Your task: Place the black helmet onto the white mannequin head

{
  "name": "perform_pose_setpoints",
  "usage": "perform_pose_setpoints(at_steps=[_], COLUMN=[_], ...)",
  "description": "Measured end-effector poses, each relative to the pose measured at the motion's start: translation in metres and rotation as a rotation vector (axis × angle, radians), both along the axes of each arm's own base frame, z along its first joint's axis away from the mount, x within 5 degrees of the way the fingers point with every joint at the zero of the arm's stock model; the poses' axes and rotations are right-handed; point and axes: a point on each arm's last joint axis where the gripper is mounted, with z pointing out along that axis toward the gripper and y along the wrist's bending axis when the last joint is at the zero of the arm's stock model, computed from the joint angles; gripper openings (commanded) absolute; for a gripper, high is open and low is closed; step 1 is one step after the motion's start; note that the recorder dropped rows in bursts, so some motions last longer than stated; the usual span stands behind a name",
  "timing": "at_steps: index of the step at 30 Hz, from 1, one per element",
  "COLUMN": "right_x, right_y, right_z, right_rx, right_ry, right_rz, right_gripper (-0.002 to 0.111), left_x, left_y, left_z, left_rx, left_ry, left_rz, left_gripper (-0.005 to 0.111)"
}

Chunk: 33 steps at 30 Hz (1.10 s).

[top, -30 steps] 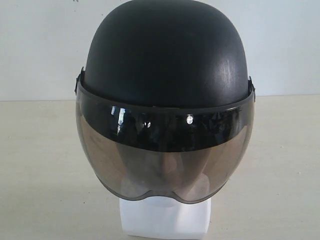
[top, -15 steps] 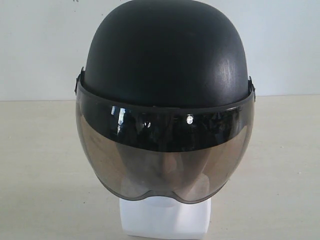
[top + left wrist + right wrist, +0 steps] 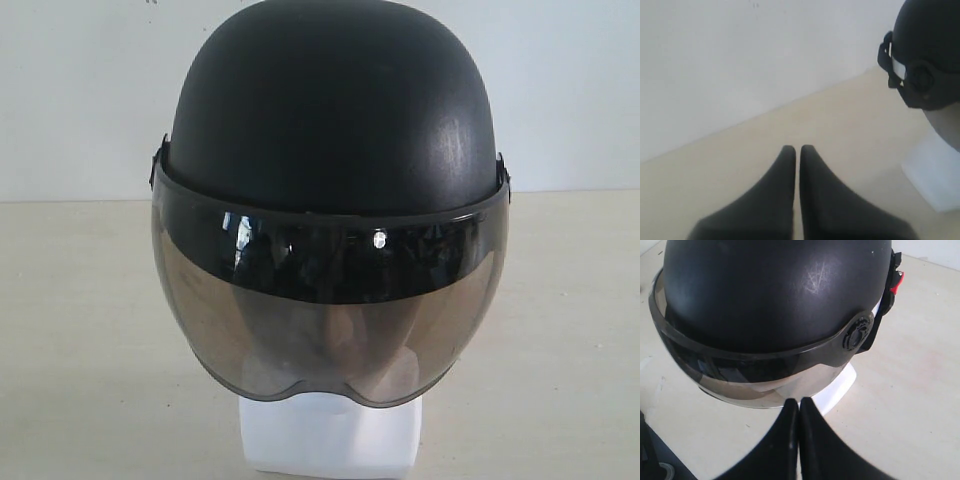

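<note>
The helmet [image 3: 335,110] sits centre frame in the exterior view, down over the head [image 3: 330,440], only the white neck base showing under the visor [image 3: 330,320], so I judge the placing done and only pulling clear left. Both my left end effector [image 3: 797,150] and right end effector [image 3: 799,402] are clenched on nothing; the right hangs near the visor's lower rim and should draw away without nudging it. The desk [image 3: 80,350] lies open left and right of the head, back to the wall [image 3: 80,90].

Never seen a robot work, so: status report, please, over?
Left pincer shut, empty. Right pincer shut, empty. Black helmet sits on white mannequin head. Nothing in the way.
</note>
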Motion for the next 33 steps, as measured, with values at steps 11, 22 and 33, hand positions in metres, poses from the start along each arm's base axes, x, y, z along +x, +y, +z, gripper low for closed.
perform_pose_setpoints(at_steps=[11,22,33], right_x=[0.000,0.000,0.000], right_y=[0.000,0.000,0.000], right_z=[0.000,0.000,0.000], right_rx=[0.000,0.000,0.000], right_ry=[0.000,0.000,0.000], right_rz=[0.000,0.000,0.000], right_gripper=[0.000,0.000,0.000], left_x=[0.033,0.030,0.027], left_y=[-0.006,-0.006,-0.002], left_z=[-0.100,-0.194,-0.233], left_rx=[-0.140,-0.297,-0.276], left_ry=[-0.336,-0.487,-0.102], left_rz=[0.031,0.041,0.153], left_gripper=[0.004,0.004,0.004])
